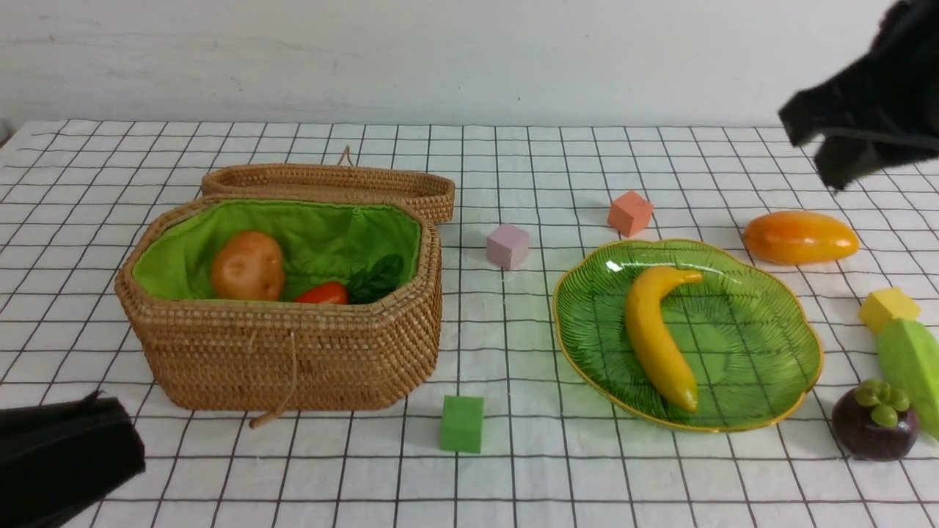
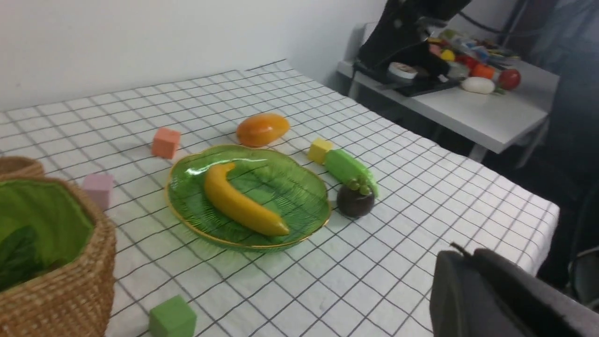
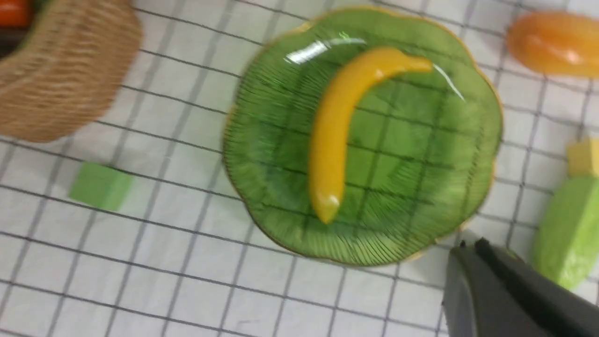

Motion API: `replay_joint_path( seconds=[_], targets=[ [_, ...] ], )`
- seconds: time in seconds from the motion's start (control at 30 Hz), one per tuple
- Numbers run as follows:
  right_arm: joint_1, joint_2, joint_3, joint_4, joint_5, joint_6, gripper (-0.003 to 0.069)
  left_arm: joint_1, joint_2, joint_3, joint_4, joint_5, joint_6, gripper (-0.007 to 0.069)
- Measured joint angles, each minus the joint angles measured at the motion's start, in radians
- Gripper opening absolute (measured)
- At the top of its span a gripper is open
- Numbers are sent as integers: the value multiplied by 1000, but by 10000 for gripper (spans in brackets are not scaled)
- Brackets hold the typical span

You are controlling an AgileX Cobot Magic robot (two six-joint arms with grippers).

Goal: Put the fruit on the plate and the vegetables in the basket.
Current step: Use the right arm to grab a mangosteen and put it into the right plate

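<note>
The banana (image 1: pixel 656 337) lies on the plate (image 1: pixel 755 352), running from the far rim to the near rim with its stem end pointing away from the robot. It is the only fruit there. The mango (image 1: pixel 799 237) rests on the table (image 1: pixel 513 469) just beyond the plate's far right edge, apart from it; the mangosteen (image 1: pixel 874 422) sits upright on the cloth near the plate's near right edge, green cap up. The light green vegetable (image 1: pixel 913 370) lies just beside the mangosteen, its far end against a yellow cube (image 1: pixel 889 308).

Well to the left stands the basket (image 1: pixel 293 359), its lid (image 1: pixel 330 183) thrown back behind it; inside, against the green lining, are the potato (image 1: pixel 248 265) and, to its right, the pepper (image 1: pixel 323 293) with its dark leafy stem. Between basket and plate sit a pink cube (image 1: pixel 508 246) and, nearer the robot, a green cube (image 1: pixel 462 423); an orange cube (image 1: pixel 629 213) stands behind the plate.

The right claw (image 3: pixel 470 250) hangs above the table's right side, its fingers pressed together on nothing; the left claw (image 2: pixel 463 255) hangs high at the near left, closed too and empty.
</note>
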Motion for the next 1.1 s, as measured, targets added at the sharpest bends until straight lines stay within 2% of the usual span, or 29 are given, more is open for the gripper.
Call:
replay_joint_path(
  seconds=[0.13, 0.2, 0.3, 0.37, 0.47, 0.5, 0.6, 0.7, 0.83, 1.1],
  targets=[
    [-108, -5, 241, -9, -14, 46, 1, 0, 0, 0, -113, 32, 148, 18],
    [-164, 0, 347, 14, -80, 51, 15, 0, 0, 0, -143, 56, 180, 18],
    [-261, 16, 458, 69, -173, 54, 75, 0, 3, 0, -181, 80, 193, 20],
    [-315, 24, 499, 109, -220, 54, 155, 0, 10, 0, -190, 91, 196, 20],
    [-357, 37, 517, 138, -280, 58, 325, 0, 22, 0, -192, 103, 198, 22],
    [-357, 37, 517, 138, -284, 58, 325, 0, 22, 0, -192, 103, 198, 22],
    [-365, 74, 517, 135, -366, 58, 506, 0, 25, 0, -193, 107, 207, 22],
    [-365, 120, 517, 133, -424, 58, 601, 0, 25, 0, -194, 107, 220, 25],
    [-365, 187, 517, 109, -482, 58, 621, 0, 25, 0, -194, 110, 223, 25],
    [-365, 270, 517, 94, -522, 58, 548, 0, 25, 0, -209, 111, 223, 25]
  ],
)
